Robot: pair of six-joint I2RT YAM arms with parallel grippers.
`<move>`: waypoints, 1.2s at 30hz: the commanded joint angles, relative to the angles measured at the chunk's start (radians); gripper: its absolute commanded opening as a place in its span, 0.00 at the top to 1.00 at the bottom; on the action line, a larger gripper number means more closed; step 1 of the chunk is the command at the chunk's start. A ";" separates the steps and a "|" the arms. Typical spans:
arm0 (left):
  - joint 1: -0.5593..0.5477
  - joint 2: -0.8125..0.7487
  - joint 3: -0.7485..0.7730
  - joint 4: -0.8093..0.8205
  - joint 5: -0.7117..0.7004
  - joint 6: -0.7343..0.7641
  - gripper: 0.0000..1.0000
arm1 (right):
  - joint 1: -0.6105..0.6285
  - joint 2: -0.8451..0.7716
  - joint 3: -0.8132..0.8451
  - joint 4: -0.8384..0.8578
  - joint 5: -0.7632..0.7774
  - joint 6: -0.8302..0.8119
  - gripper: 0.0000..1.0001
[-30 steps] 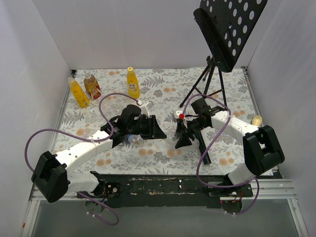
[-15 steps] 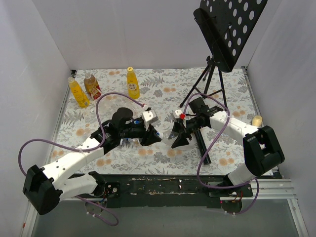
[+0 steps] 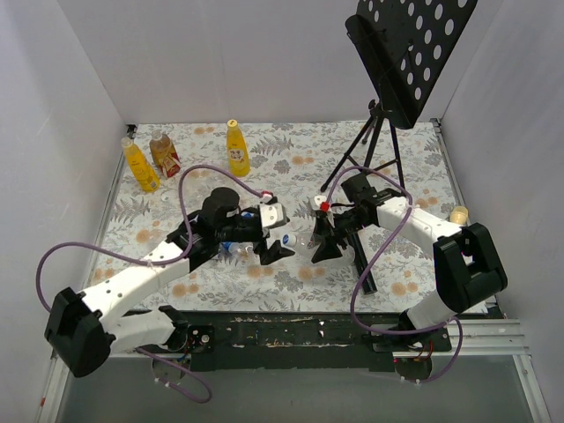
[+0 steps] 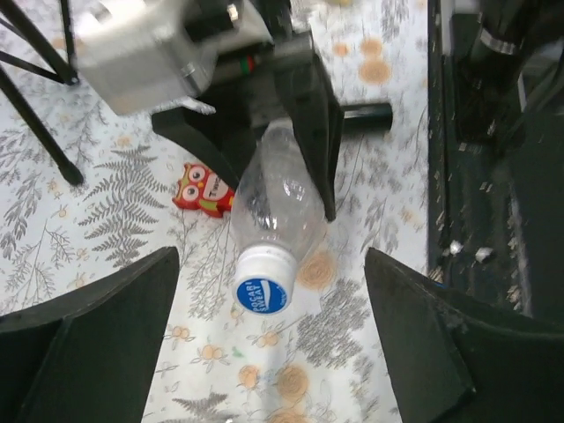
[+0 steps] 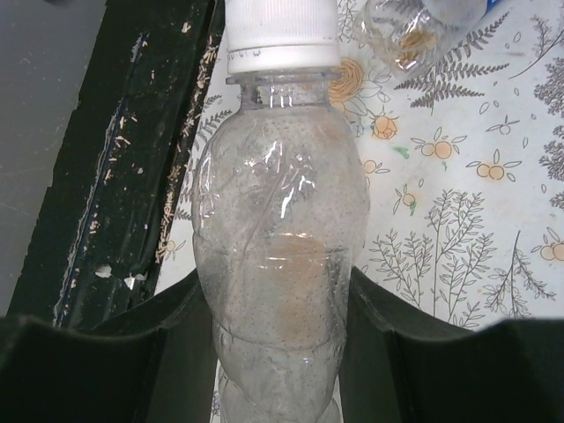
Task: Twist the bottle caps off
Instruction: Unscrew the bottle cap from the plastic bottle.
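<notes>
A clear bottle (image 3: 306, 240) lies level above the table, my right gripper (image 3: 322, 243) shut round its body (image 5: 278, 247). Its white cap (image 4: 263, 282), blue on top, sits on the neck and points at my left gripper (image 3: 277, 236). The left gripper (image 4: 264, 352) is open, its fingers (image 4: 88, 339) standing wide on either side of the cap without touching it. In the right wrist view the cap (image 5: 282, 35) is at the top. Two yellow bottles (image 3: 141, 167) (image 3: 236, 148) and a brown one (image 3: 165, 154) stand at the back left.
Another clear bottle (image 3: 234, 249) lies under my left arm; its end (image 5: 421, 26) shows in the right wrist view. A tripod (image 3: 377, 145) carrying a black perforated stand (image 3: 407, 40) is at the back right. A black microphone (image 3: 363, 264) lies under the right arm.
My left gripper was shut at the cap and has opened wide, its wrist having turned. The right gripper has kept hold of the bottle, shifting only slightly.
</notes>
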 commanded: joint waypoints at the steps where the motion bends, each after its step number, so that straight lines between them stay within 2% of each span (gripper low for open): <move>1: -0.006 -0.153 -0.046 0.158 -0.101 -0.334 0.04 | 0.005 0.001 0.004 -0.031 0.015 0.014 0.92; 3: -0.003 -0.179 -0.061 0.144 -0.211 -0.527 0.02 | 0.005 0.000 0.004 -0.033 0.014 0.014 0.91; 6: 0.003 -0.161 -0.048 0.037 -0.337 -0.801 0.02 | 0.005 0.001 0.004 -0.033 0.011 0.014 0.92; 9: 0.016 -0.103 -0.038 -0.052 -0.364 -1.072 0.02 | 0.007 0.004 0.006 -0.033 0.008 0.016 0.91; 11: 0.016 -0.044 -0.022 -0.094 -0.350 -1.197 0.02 | 0.005 0.004 0.004 -0.033 0.008 0.017 0.91; 12: 0.016 -0.026 -0.017 -0.101 -0.339 -1.228 0.05 | 0.005 0.004 0.004 -0.031 0.009 0.016 0.92; 15: 0.016 -0.006 -0.014 -0.085 -0.327 -1.248 0.20 | 0.005 0.003 0.003 -0.031 0.008 0.017 0.92; 17: 0.016 -0.001 -0.009 -0.075 -0.335 -1.242 0.26 | 0.005 0.001 0.003 -0.033 0.006 0.017 0.91; 23: 0.016 0.027 0.011 -0.074 -0.316 -1.226 0.30 | 0.007 -0.002 0.003 -0.031 0.009 0.019 0.91; 30: 0.016 0.056 0.015 -0.049 -0.260 -1.211 0.55 | 0.005 0.001 0.004 -0.031 0.009 0.017 0.91; 32: 0.016 0.065 0.011 -0.032 -0.232 -1.190 0.68 | 0.005 0.003 0.003 -0.031 0.009 0.019 0.91; 35: 0.016 0.066 -0.008 0.027 -0.163 -1.119 0.99 | 0.005 0.001 0.004 -0.034 0.011 0.019 0.91; 36: 0.016 0.063 -0.012 0.046 -0.137 -1.072 1.00 | 0.005 -0.002 0.006 -0.034 0.009 0.016 0.91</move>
